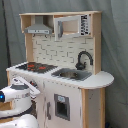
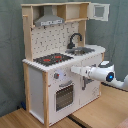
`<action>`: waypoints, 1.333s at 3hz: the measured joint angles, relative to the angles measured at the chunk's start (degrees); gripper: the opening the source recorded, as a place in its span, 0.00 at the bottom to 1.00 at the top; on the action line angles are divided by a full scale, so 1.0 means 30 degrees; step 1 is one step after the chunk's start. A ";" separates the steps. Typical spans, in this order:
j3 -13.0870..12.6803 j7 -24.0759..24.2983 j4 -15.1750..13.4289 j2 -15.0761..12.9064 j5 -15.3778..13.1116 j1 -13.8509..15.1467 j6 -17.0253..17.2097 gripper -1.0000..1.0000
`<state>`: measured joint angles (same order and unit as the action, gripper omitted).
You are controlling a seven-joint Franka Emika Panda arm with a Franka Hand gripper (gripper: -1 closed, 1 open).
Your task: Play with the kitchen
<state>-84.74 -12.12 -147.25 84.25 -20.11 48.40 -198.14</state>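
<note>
The kitchen point(image 1: 60, 75) point(image 2: 55, 65) is a tall toy of pale wood and white panels. On its counter are a black hob with red rings point(image 1: 36, 66) point(image 2: 52, 59), a steel sink point(image 1: 72, 74) point(image 2: 82, 50) and a black faucet point(image 1: 83, 59) point(image 2: 75, 39). A grey hood point(image 1: 38, 28) point(image 2: 49, 21) hangs above the hob. The windowed oven door point(image 2: 64, 96) is shut. My gripper point(image 2: 75, 70) point(image 1: 34, 89) points at the front panel just under the counter edge, at the right-hand knob. No contact with the panel can be made out.
An upper cabinet door point(image 2: 100, 11) point(image 1: 70, 25) stands ajar at the top. The kitchen stands on a wooden tabletop point(image 2: 100, 110). A grey-green curtain point(image 2: 10, 60) hangs behind it. My white arm point(image 2: 107, 76) reaches in from the second exterior view's right.
</note>
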 joint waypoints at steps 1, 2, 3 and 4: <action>0.0000 0.2114 0.0002 0.0000 0.0009 -0.0002 0.0000 0.00; -0.0003 0.4365 0.0005 0.0000 0.0019 -0.0003 -0.0001 0.00; -0.0002 0.6632 0.0007 0.0001 0.0035 -0.0007 0.0000 0.00; -0.0001 0.8800 0.0007 0.0001 0.0055 -0.0018 0.0019 0.00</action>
<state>-84.74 14.28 -147.22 84.25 -19.94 48.34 -198.08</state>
